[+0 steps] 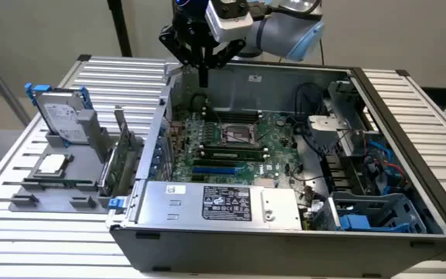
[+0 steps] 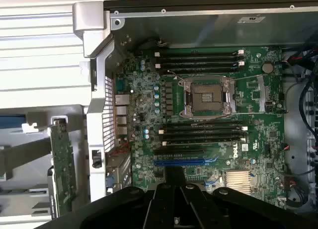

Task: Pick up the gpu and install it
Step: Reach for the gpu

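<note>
The gpu [image 1: 119,158] is a thin green card with a silver end bracket. It stands on edge in a grey holder [image 1: 68,192], just outside the open computer case [image 1: 409,174] on the exterior view's left. In the wrist view the gpu [image 2: 62,164] appears beside the case's rear wall. My gripper [image 1: 204,80] hangs high above the far rear corner of the case, well apart from the card, with its fingers together and nothing between them. The wrist view shows the gripper [image 2: 174,178] over the motherboard [image 2: 248,119], near a blue expansion slot [image 2: 179,162].
A silver hard drive with blue rails [image 1: 58,115] stands upright in the holder, and a small square part [image 1: 53,164] lies flat there. A power supply [image 1: 215,203] fills the case's near side. Cables and a blue drive cage [image 1: 370,216] sit at the exterior view's right. The slatted table [image 1: 21,244] surrounds everything.
</note>
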Available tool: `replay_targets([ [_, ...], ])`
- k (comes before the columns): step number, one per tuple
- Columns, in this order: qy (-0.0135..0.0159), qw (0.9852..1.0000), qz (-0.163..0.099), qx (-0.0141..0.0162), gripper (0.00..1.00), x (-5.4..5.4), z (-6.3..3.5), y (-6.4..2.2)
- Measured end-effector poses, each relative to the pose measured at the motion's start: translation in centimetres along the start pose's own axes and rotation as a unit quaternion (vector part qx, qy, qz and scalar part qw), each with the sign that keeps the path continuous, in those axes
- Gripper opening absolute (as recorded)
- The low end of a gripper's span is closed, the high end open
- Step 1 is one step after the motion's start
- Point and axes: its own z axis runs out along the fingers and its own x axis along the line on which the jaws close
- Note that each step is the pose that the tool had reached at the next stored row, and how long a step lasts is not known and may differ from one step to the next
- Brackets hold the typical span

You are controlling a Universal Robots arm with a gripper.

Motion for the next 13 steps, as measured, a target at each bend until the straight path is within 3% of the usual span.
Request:
replay_targets([
  [13, 0.0, 1.0, 0.0, 0.0, 0.0, 0.02, 0.0, 0.0],
])
